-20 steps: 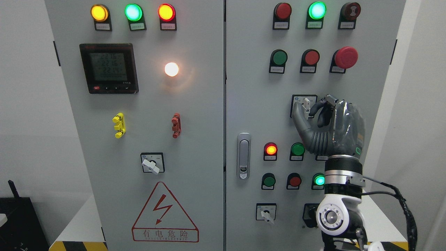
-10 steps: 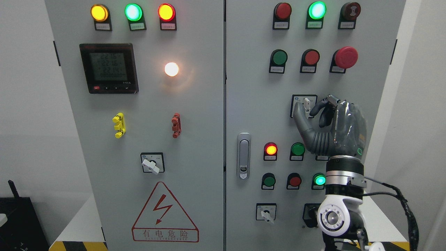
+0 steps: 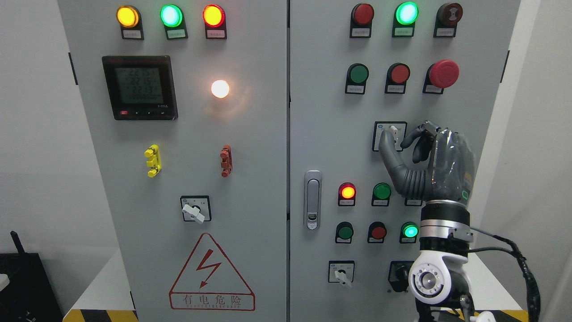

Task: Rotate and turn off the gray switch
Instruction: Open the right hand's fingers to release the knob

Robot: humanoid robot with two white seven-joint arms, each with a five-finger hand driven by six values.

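Fingers [image 3: 409,138] of my right hand [image 3: 429,163] are curling toward my thumb at the gray switch [image 3: 393,133], but not closed on its pale knob at centre right of the frame; I am reaching up from the lower right, wrist vertical. That switch is sitting upright in its square plate on the cabinet's right door [image 3: 326,134]. My palm is hiding part of the button row beside a green button [image 3: 382,191], while a red mushroom button [image 3: 443,74] is sitting above my knuckles.

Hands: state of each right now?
Left: not in view.
Right hand: thumb and fingers apart at the gray switch knob.
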